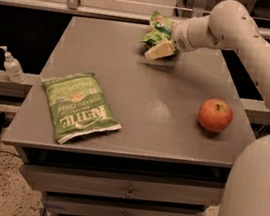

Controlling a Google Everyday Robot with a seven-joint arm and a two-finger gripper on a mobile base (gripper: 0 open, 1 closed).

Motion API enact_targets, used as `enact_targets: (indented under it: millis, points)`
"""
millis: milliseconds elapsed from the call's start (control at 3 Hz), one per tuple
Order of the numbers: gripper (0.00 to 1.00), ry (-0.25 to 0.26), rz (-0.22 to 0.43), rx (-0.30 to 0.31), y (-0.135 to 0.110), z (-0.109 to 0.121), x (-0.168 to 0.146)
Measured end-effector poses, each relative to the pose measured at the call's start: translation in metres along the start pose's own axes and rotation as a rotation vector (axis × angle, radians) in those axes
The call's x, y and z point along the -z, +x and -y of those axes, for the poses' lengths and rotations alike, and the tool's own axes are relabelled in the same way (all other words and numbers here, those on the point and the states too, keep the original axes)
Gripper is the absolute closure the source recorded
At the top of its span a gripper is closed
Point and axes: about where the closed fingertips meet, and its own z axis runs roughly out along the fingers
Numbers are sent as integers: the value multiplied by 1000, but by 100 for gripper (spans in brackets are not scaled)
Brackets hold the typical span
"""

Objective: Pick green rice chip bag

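Note:
The green rice chip bag [155,28], small, lumpy and glossy light green, lies on the far middle of the grey table [176,101], with a shadow on the tabletop beside it. My gripper [157,41] reaches in from the upper right and is closing on the bag. One tan finger [160,49] shows below the bag; the other is hidden behind it.
A larger flat green Kettle chip bag [78,105] lies at the table's front left. A red apple [215,115] sits at the right front. A soap dispenser [11,65] stands on a ledge to the left. Drawers sit under the tabletop.

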Motion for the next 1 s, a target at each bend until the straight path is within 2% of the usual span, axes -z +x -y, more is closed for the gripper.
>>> enact_targets:
  millis: [667, 1000]
  points:
    - [62, -15, -4, -4, 2, -7, -5]
    - [94, -20, 0, 19, -3, -9, 10]
